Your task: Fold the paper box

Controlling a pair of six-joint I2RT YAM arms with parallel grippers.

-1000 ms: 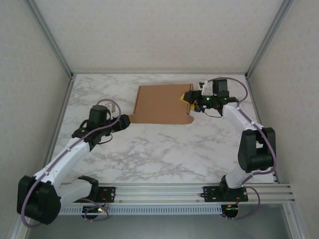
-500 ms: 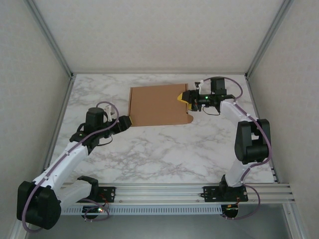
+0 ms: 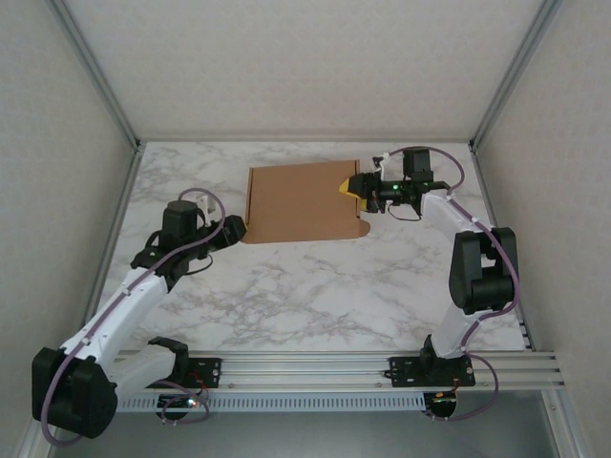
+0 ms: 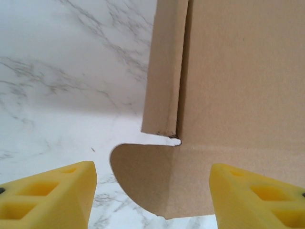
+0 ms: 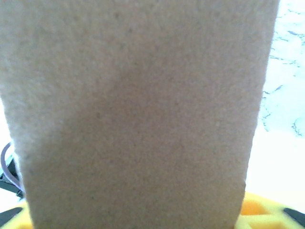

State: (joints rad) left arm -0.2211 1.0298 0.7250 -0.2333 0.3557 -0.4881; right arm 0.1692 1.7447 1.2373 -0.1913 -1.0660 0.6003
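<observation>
**Now the box sits further left, with the left arm at its corner**

From above, the paper box (image 3: 301,200) lies on the far half of the marble table (image 3: 315,286). It is a little further left than a second ago and has not moved in the last half second. The right gripper (image 3: 355,186) sits at its right edge. The left gripper (image 3: 234,230) has drawn up to the near-left corner.

The left wrist camera shows yellow fingers (image 4: 47,195) spread wide on either side of a rounded tab (image 4: 147,176), touching nothing. A side flap (image 4: 164,71) beyond it seems partly raised.

At the right wrist, cardboard fills the lens above a yellow pad (image 5: 267,210), so that hand looks clamped on the box's right flap.

The right hand probably steadies the sheet so the left can take the corner. Folding has barely begun.
</observation>
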